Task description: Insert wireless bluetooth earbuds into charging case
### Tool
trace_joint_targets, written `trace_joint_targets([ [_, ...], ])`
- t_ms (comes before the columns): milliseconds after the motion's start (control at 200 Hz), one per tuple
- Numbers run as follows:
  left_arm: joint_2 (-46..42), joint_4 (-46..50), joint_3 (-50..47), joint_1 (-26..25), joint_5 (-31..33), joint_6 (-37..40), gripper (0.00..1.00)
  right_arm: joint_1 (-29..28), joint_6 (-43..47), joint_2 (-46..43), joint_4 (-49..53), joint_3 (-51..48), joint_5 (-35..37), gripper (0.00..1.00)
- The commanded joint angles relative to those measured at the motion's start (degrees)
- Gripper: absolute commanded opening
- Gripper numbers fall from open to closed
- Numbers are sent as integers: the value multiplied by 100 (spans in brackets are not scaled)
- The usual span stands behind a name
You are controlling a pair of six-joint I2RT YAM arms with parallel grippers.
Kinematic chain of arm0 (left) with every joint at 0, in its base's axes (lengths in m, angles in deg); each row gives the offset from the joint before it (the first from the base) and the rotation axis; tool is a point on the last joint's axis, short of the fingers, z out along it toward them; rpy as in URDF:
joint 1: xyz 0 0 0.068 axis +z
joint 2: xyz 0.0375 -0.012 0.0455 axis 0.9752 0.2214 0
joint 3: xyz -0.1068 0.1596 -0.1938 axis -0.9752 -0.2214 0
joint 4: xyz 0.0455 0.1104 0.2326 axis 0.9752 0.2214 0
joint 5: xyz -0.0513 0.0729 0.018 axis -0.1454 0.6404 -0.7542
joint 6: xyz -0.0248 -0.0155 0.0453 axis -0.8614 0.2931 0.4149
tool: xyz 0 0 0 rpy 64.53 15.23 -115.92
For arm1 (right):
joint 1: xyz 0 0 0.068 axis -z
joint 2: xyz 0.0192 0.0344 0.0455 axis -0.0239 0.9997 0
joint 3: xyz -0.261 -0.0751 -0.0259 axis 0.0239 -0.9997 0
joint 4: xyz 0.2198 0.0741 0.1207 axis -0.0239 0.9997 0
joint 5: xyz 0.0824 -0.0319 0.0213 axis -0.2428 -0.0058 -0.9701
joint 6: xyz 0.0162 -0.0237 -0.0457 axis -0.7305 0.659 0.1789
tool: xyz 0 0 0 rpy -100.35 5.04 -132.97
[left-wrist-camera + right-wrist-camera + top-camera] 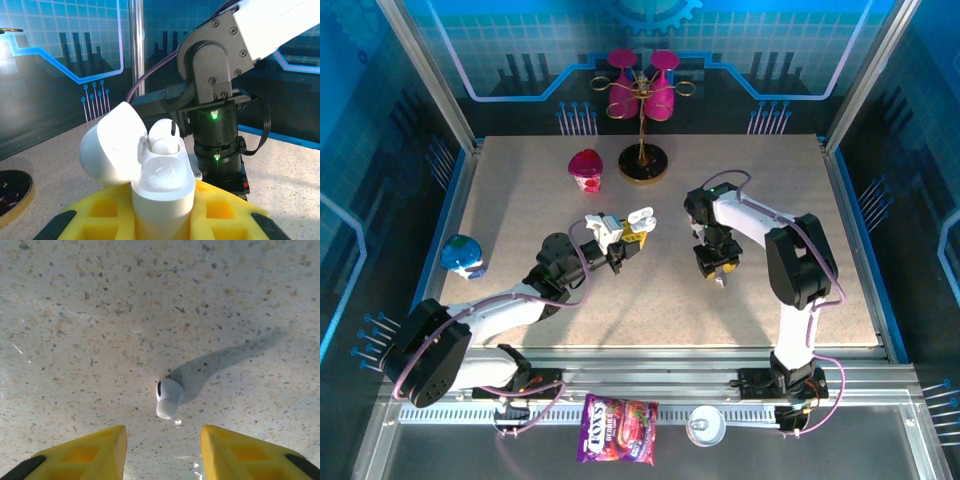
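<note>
The loose earbud [169, 397] lies on its side on the speckled table [75, 315]. Its dark mesh end is turned to 11 o'clock and its shadow runs off toward 2 o'clock. In my right wrist view it sits at 12 o'clock from my right gripper [162, 436], just beyond the yellow fingertips [100, 450]. Bare tabletop lies between them. The jaws stand apart, wider than the bud, and touch nothing.

From above, my right gripper [718, 272] points down at the table. The charging case [638, 215] is at about 10 o'clock from it, held off the surface. My left gripper [623, 243] is clamped on the case's lower body. In my left wrist view the case [162, 187] stands upright between the yellow pads [107, 207], with its lid [112, 145] swung open toward 9 o'clock. A seated earbud [164, 137] rests in the far socket, and the near socket shows as a pale hollow. Directly behind the case, at 12 to 1 o'clock, stands the black wrist of my right arm [220, 100].

Farther out in the top view, a pink cup [586, 170] lies at 11 o'clock from the case. A gold stand with pink cups [642, 100] rises at 12 o'clock. A blue-and-white figure [463, 253] sits near the table's left edge at 9 o'clock. On the near rail at 6 o'clock lie a candy bag [618, 415] and a small white round lid [705, 427].
</note>
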Motion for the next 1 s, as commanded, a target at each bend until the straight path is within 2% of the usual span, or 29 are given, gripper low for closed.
trace_joint_targets([
  [0,48,-166,-54,26,-138,123,6,-96,144,276,288,215,46,42],
  [310,136,-199,-20,26,-179,60,6,-83,238,868,258,324,213,38],
  [635,180,-182,43,29,-192,51,6,-69,306,893,211,137,221,35],
  [795,215,-196,76,24,-231,25,6,-60,336,863,140,44,290,27],
  [996,191,-189,86,27,-249,-1,6,-61,319,875,79,-24,467,31],
])
